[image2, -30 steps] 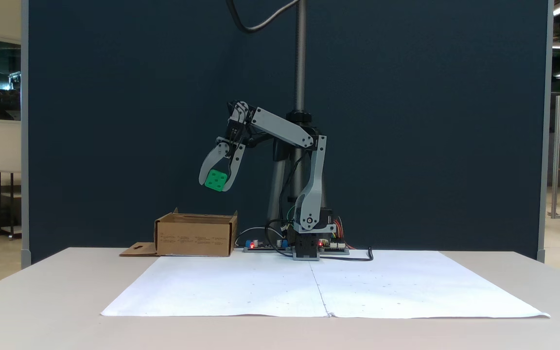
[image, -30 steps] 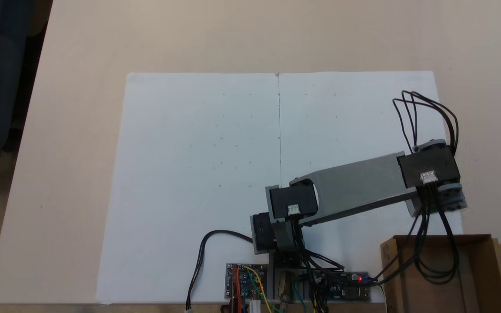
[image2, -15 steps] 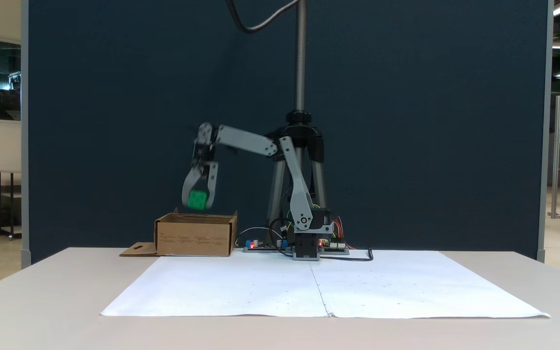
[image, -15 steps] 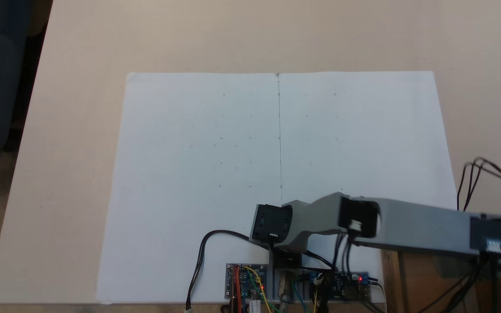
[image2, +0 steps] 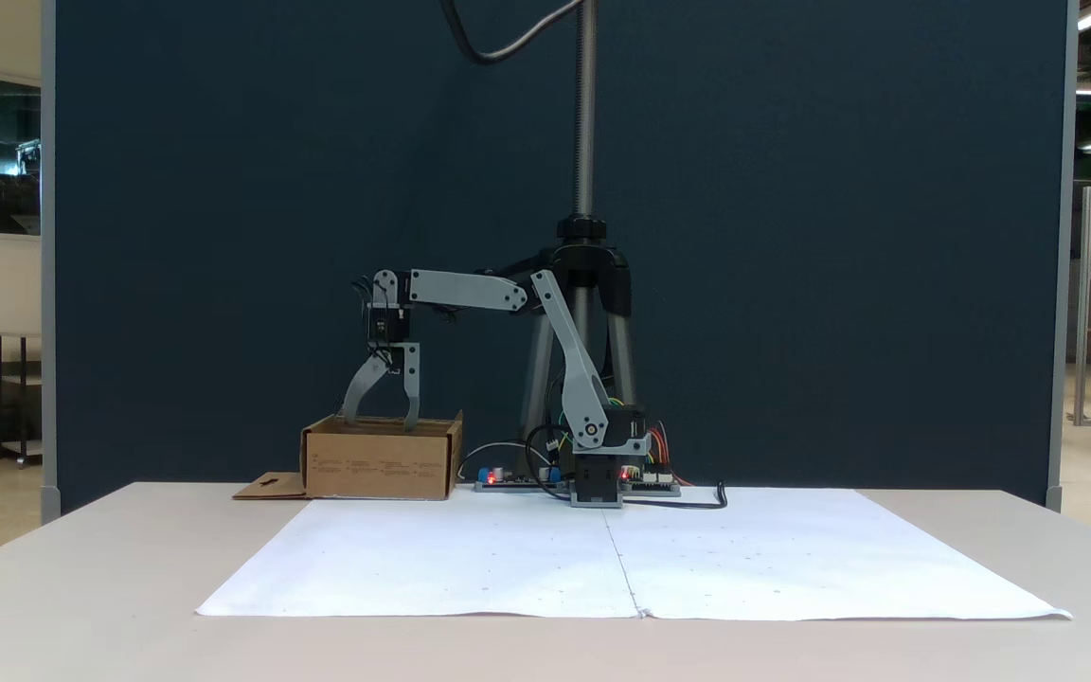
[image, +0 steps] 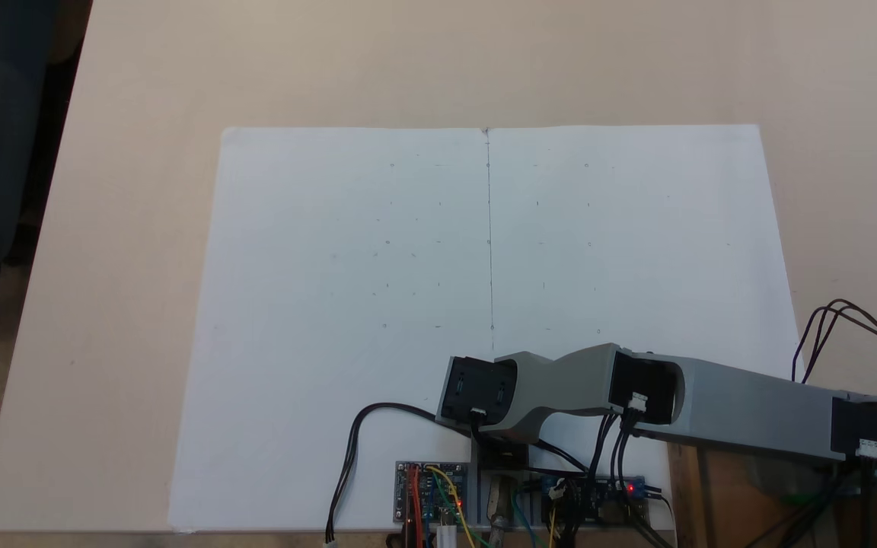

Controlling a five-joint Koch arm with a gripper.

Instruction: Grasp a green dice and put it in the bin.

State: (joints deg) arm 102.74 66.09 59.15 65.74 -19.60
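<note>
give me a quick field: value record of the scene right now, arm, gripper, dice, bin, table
arm: reaches sideways from its base, forearm level, wrist pointing down over the bin
gripper: gripper has its jaws spread apart, tips dipping to the bin's top edge
green dice: a faint green patch shows below the arm inside the bin in a fixed view; too dim to be sure
bin: brown cardboard bin beside the arm's base, flap flat on the table
table: beige table with white paper sheet in front of the arm

The bin (image2: 381, 464) at lower left is matt brown cardboard. White paper sheets (image: 377, 304) lie smooth on the matt beige table (image: 484, 61). The arm (image2: 470, 290) looks like dull grey plastic.
</note>
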